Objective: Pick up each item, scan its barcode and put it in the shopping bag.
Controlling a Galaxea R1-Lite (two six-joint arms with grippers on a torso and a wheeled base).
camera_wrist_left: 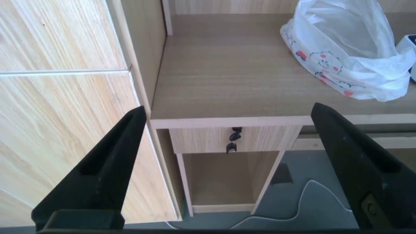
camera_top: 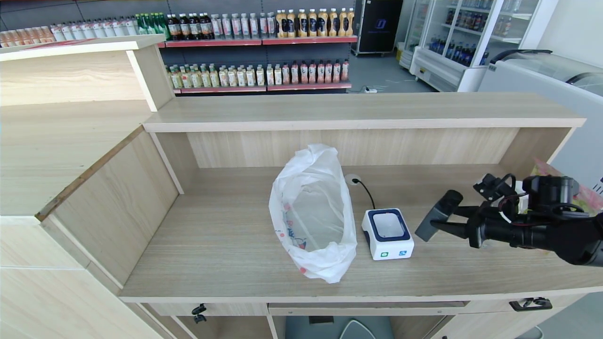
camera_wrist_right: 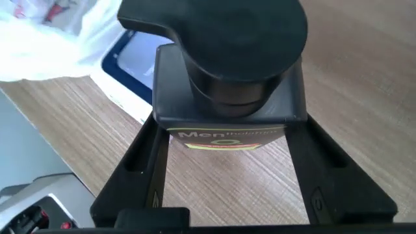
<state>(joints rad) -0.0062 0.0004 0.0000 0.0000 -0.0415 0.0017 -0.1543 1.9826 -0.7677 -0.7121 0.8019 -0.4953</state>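
While the right claw grips a dark bottle above the bench, at 3 o'clock from the scanner, its barcode likely needs turning squarely toward the glass. The shopping bag waits at the scanner's 9 o'clock. The left claw gapes empty.

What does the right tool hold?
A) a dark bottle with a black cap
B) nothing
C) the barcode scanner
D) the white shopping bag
A: the right tool is shut on the dark bottle, over the counter beside the barcode scanner.
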